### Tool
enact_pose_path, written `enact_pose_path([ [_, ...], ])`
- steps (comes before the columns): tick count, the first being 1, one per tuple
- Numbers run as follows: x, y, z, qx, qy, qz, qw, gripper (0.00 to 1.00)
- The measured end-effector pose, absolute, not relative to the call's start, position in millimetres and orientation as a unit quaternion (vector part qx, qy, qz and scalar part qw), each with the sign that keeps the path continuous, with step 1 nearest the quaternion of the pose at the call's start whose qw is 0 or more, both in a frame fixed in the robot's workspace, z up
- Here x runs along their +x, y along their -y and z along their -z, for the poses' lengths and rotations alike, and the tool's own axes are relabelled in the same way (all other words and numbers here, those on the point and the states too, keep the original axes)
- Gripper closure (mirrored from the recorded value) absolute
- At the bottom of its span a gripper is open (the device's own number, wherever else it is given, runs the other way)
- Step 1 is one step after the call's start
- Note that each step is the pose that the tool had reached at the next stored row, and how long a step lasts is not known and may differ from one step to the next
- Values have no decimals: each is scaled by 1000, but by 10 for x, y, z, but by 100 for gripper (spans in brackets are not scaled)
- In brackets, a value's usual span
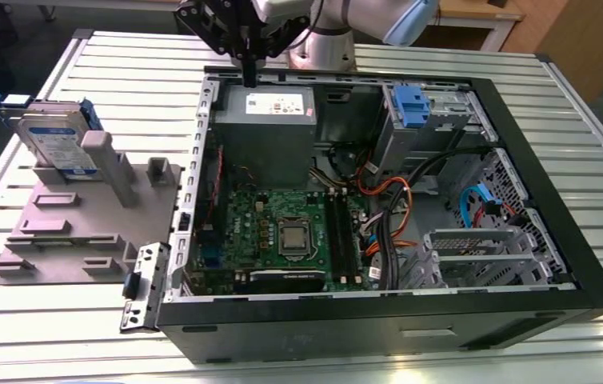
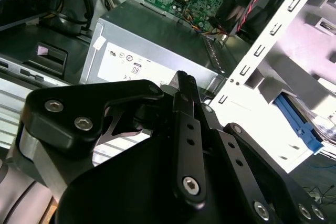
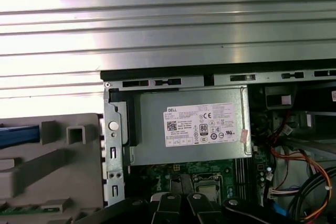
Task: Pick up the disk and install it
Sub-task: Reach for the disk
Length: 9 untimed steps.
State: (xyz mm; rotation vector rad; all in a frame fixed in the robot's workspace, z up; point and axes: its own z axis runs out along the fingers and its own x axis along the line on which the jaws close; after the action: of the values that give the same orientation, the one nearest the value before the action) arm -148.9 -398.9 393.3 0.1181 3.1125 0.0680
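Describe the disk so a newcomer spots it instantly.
On the exterior view's left, beside the open computer case, lies a grey fixture plate. The disk stands on edge at its far end: silver, labelled, blue-railed, unlike the bare blue bracket inside the case.

Disk [image 1: 54, 138] partly behind grey post [image 1: 109, 164]
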Motion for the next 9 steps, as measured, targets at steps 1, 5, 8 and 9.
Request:
enact_pose_path([
  [1,-1500,3989,-3933,38,-999,-22,13,89],
  [5,-1546,3989,-3933,38,-999,-22,13,89],
  [8,-1576,3989,-3933,38,-999,-22,13,89],
  [9,-1586,3989,-3932,38,-999,-22,13,89],
])
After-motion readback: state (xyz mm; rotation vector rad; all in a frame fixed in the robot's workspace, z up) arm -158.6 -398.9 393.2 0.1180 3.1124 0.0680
